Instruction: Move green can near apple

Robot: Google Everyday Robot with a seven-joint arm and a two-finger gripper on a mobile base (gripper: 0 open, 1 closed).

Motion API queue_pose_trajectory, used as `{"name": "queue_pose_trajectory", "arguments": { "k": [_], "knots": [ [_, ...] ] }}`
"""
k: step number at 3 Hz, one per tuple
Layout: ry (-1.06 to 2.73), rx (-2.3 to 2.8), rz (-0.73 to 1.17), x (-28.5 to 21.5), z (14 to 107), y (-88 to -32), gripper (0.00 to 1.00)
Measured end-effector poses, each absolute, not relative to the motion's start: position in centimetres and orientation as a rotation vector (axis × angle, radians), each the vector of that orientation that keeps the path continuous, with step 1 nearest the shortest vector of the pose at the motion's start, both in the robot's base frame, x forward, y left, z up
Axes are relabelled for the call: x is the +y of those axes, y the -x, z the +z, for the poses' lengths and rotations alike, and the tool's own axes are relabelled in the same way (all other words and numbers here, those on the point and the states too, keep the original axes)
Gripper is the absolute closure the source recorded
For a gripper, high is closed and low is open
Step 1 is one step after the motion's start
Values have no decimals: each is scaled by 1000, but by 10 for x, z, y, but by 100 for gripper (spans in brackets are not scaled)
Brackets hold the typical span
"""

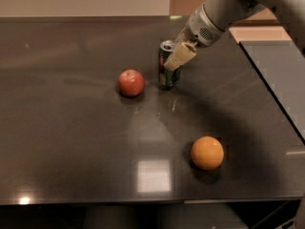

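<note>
My gripper (174, 60), pale and matt like plastic, grips the shiny metal green can (167, 78). The dark tabletop (71, 137) is smooth and glossy.

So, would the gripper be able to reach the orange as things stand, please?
Probably yes: the orange sits alone on the table with open surface between it and the gripper. But the jaws look shut on the green can, which needs releasing first.

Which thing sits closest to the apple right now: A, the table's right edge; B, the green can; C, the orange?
B: the green can stands upright just to the right of the apple in the camera view, with the tool clamped on its upper half, while the orange lies well off toward the front.
</note>
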State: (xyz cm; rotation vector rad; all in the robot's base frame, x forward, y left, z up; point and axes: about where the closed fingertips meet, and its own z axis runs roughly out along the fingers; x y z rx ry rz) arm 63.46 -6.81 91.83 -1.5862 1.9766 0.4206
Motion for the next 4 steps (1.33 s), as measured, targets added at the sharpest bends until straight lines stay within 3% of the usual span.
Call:
{"name": "queue_pose_trajectory", "arguments": {
  "k": [1, 2, 4],
  "knots": [
    [1634, 1942, 457, -55, 914, -620, 100],
    [1668, 1912, 470, -47, 911, -610, 82],
    [1694, 1882, 489, -40, 908, -602, 35]
  ]
}}
